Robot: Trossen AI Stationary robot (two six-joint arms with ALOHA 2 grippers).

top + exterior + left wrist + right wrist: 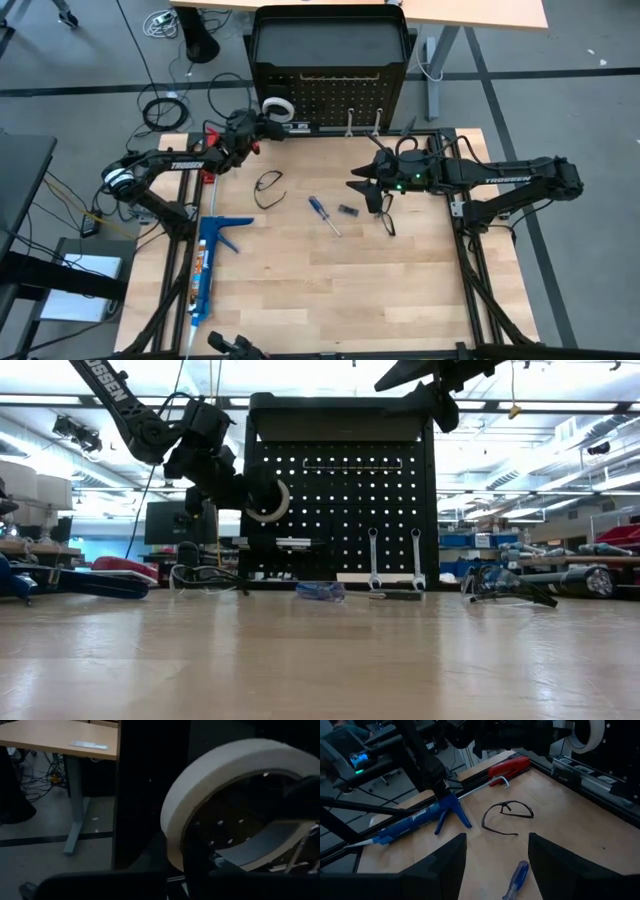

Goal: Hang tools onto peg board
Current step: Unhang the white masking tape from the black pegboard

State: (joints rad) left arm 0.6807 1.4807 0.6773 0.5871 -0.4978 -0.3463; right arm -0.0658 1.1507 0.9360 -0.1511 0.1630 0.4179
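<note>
White tape roll (277, 105) is held up against the left side of the peg board (345, 95), clamped by the left gripper (262, 118), whose fingers are nearly closed on the ring. In the low view the roll (268, 501) sits well above the tabletop against the holes. Two silver wrenches (394, 558) hang upright side by side low on the board. The right gripper (362, 185) hovers over the wooden table (330, 290) with its fingers standing partly apart and nothing between them. One pair of safety glasses (268, 187) lies left of centre, another pair (385, 215) lies just beside the right gripper, and the blue-handled screwdriver (322, 212) rests between them. A blue caulking gun (207, 260) lies along the left edge.
</note>
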